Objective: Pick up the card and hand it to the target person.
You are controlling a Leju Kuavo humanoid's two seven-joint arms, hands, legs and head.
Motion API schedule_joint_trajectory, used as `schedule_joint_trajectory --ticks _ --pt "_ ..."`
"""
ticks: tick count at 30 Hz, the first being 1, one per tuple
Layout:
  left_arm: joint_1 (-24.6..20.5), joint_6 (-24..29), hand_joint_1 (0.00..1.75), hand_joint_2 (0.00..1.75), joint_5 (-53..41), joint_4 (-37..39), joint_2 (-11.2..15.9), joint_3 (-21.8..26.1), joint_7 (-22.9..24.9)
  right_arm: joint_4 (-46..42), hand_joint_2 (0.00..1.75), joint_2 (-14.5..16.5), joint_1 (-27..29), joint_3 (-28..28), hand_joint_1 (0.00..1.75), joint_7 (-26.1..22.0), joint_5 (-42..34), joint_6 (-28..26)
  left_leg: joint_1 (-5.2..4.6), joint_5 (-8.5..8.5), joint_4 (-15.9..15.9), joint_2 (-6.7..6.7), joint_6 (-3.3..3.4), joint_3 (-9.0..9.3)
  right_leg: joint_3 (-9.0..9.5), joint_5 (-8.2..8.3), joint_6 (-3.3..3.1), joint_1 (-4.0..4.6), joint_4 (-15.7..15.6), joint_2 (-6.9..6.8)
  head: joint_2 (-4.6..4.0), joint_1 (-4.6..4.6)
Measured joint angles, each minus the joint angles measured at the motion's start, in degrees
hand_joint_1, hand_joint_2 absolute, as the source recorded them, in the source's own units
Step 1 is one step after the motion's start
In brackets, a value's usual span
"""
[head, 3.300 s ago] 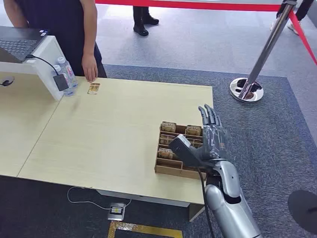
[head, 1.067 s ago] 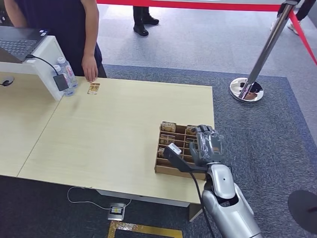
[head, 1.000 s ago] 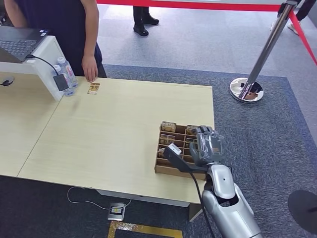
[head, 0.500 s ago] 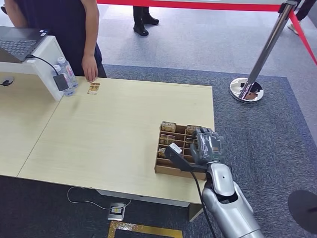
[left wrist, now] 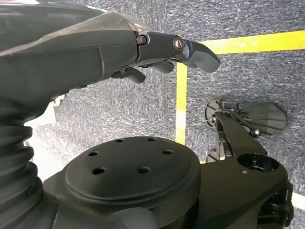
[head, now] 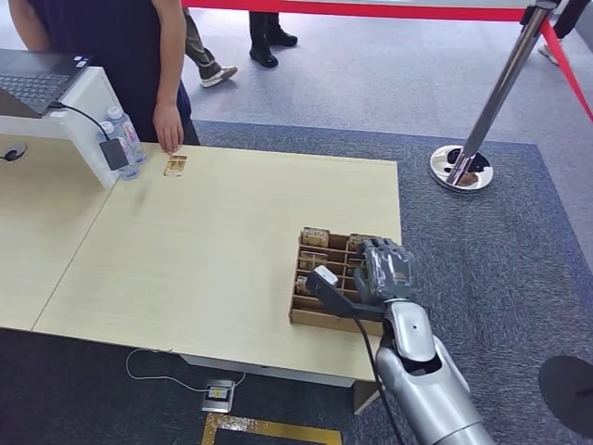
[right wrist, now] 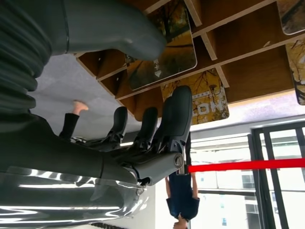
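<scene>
Cards (head: 315, 235) sit upright in the slots of a wooden tray (head: 329, 318), and the tray lies at the counter's (head: 209, 241) near right corner, its right side close to the counter edge; the right robot hand (head: 384, 271) is over the tray's right half, fingers (right wrist: 179, 114) curled down into the slots; in the right wrist view a card (right wrist: 169, 52) lies between the thumb (right wrist: 118, 28) and the fingers, with another card just past the fingertips, but whether the hand has pinched one, I cannot tell; one loose card (head: 175, 165) lies flat at the far left edge of the counter, well apart from the tray, just beside a person's hand (head: 168, 125) resting there; two bottles (head: 126, 139) stand near it, against a white stand with a laptop (head: 38, 79) on top; between tray and loose card the counter top is bare wood; the left robot hand (left wrist: 107, 52) hangs over grey carpet with yellow lines, fingers apart and holding nothing; beyond the counter, a barrier post (head: 489, 102) with red tape (head: 349, 9) stands on the carpet.
</scene>
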Motion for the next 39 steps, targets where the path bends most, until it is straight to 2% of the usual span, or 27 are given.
schedule_joint_trajectory --ticks 2,4,6,9,17,22,27,39 --pt "0.00 0.00 0.00 1.75 -0.01 0.00 0.00 0.00 0.00 0.16 1.75 0.03 -0.11 0.00 0.96 0.10 0.00 0.08 0.00 0.00 0.00 0.00 0.00 0.00 0.00 0.00 0.00 0.00 0.00 0.00 0.00 -0.01" --pt "0.00 0.00 0.00 1.75 -0.03 0.00 0.00 0.00 0.01 0.17 1.75 0.03 -0.11 0.00 1.11 0.27 0.00 0.15 0.00 0.00 0.00 0.00 0.00 0.00 0.00 0.00 0.00 0.00 0.00 0.00 0.00 -0.01" --pt "0.00 -0.07 0.00 1.75 -0.07 0.00 0.00 0.00 0.04 0.16 1.75 0.03 -0.08 0.00 1.17 0.54 0.00 0.22 0.00 0.00 0.00 0.00 0.00 0.00 0.00 0.00 0.00 0.00 0.00 0.00 0.00 -0.01" --pt "-0.01 -0.31 0.00 1.75 -0.09 0.00 0.02 0.00 0.13 0.11 1.75 -0.02 -0.04 0.00 1.06 0.73 0.00 0.26 0.00 0.00 0.00 0.00 0.00 0.01 0.00 0.00 0.00 0.00 0.00 0.00 0.00 -0.01" --pt "-0.01 -0.34 0.00 1.75 -0.09 0.00 0.11 0.00 0.21 0.05 1.75 -0.03 -0.02 0.00 1.08 0.80 -0.04 0.54 0.00 0.01 0.00 0.00 0.00 0.02 0.00 0.00 0.00 0.00 0.00 0.00 0.00 -0.01" --pt "-0.01 -0.35 0.00 1.75 -0.09 0.00 0.15 0.00 0.24 -0.10 1.75 -0.03 0.03 0.00 1.30 0.80 -0.15 0.83 0.00 0.01 0.00 0.00 -0.01 0.02 0.00 0.00 0.00 0.00 0.00 0.00 0.00 -0.01" --pt "-0.01 -0.33 0.00 1.75 0.05 0.00 0.15 0.00 0.30 -0.17 1.75 0.03 0.07 0.00 1.72 0.80 -0.16 1.03 0.00 0.01 0.00 0.00 -0.01 0.02 0.01 0.00 0.00 0.00 0.00 0.00 0.00 -0.01" --pt "0.00 -0.17 0.00 1.75 0.26 0.00 0.15 0.00 0.33 -0.25 1.75 0.06 -0.07 0.01 1.75 -0.11 -0.96 1.17 0.00 0.07 0.00 0.00 0.01 0.03 0.02 0.05 0.00 0.00 0.00 0.00 0.00 -0.01"
